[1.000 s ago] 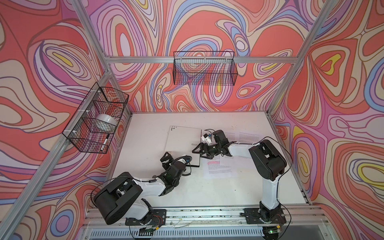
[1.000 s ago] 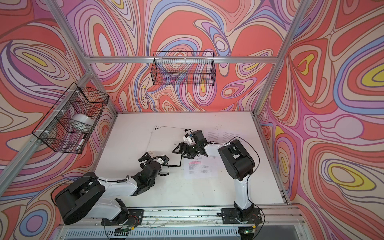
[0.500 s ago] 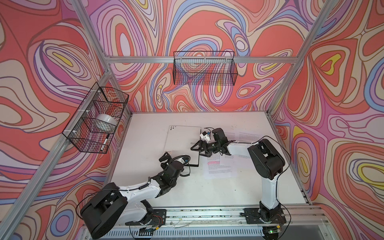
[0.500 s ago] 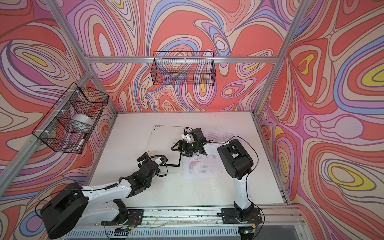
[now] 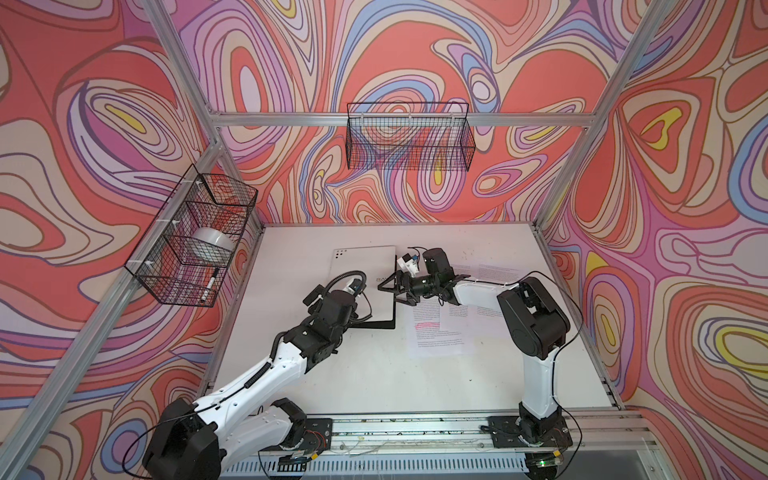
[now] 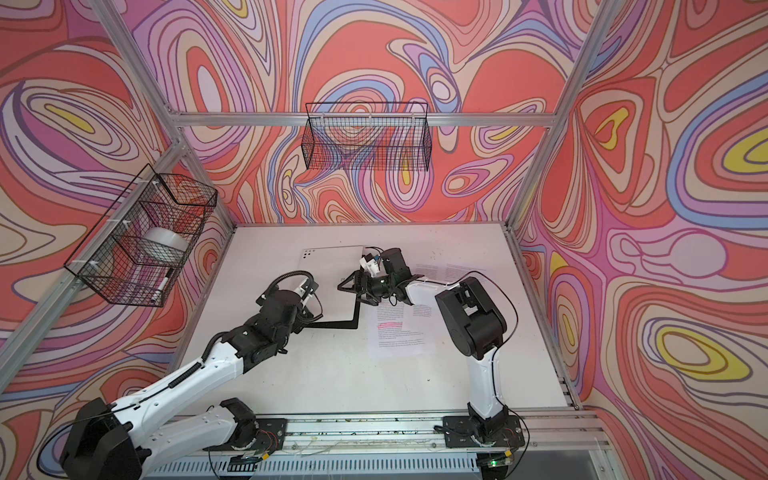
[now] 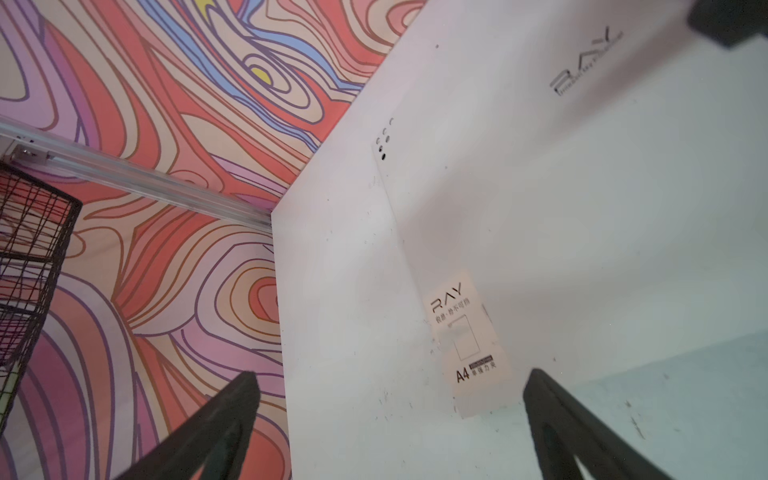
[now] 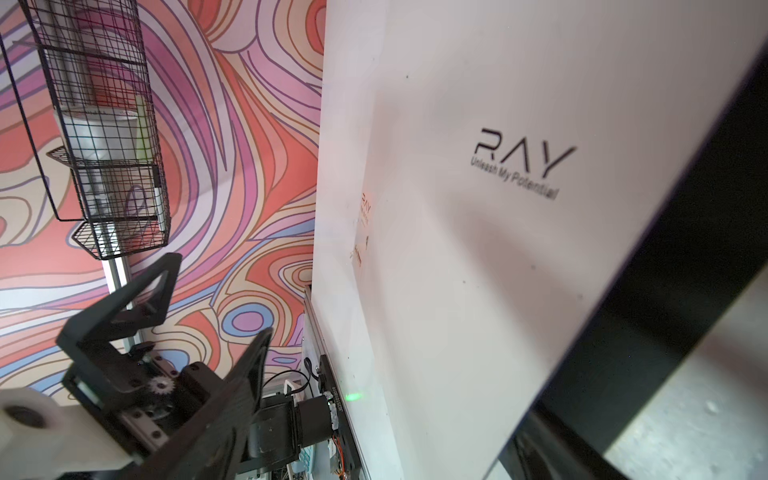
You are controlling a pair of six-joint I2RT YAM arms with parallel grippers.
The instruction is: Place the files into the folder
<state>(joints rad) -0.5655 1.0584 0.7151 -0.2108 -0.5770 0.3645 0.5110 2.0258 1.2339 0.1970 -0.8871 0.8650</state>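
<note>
Left gripper (image 7: 392, 374) and right gripper (image 5: 395, 291) are gaping empty; the folder (image 5: 361, 266) is looking light, stiff, slick, best pinched at its free edge.

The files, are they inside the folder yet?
No, the files lie printed side up on the table, beside the folder, not in it.

A: What does the folder (image 8: 478, 291) say?

B: It says "RAY" in big dark letters. Right under that, in small letters, it says "Unleash My Potential".

A: Is there a sticker on it?

B: Yes, there is a pale label (image 7: 467, 345) near one edge of the folder. It says "RAY" too, and at its other end "A4". There are also small Chinese words that I can't read.

A: And the files (image 5: 440, 332)?

B: They have lots of tiny black lines, and some are pink. It's all too small to read.
</note>
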